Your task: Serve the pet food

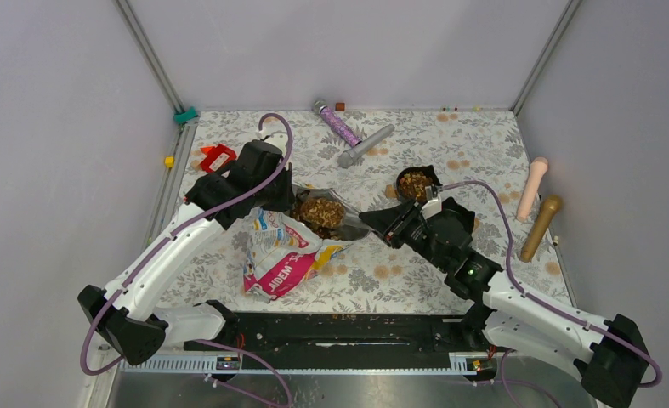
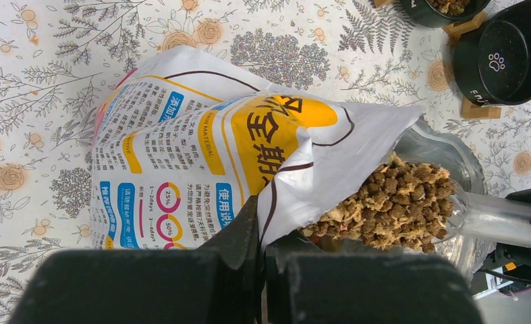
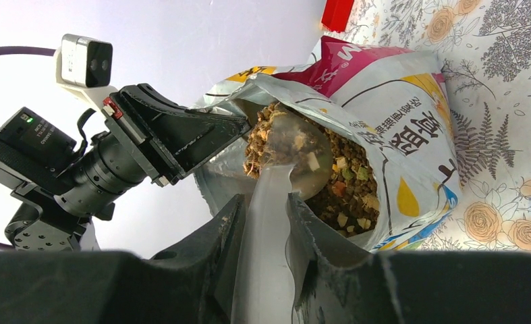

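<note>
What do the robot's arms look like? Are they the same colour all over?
No. Both the left arm and right arm have white middle shells with black joints and bases. A purple cable runs along each. The left gripper and right gripper have chunky black fingers.

Brown and tan pet food [image 2: 397, 196], white, pink and yellow bag [image 2: 181, 148], grey-and-orange floral mat [image 2: 40, 81], black bowl [image 2: 509, 81]

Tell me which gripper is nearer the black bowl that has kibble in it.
Right. The right gripper holds the scoop close beside the bowl; the left gripper pinches the bag, farther off.
</note>
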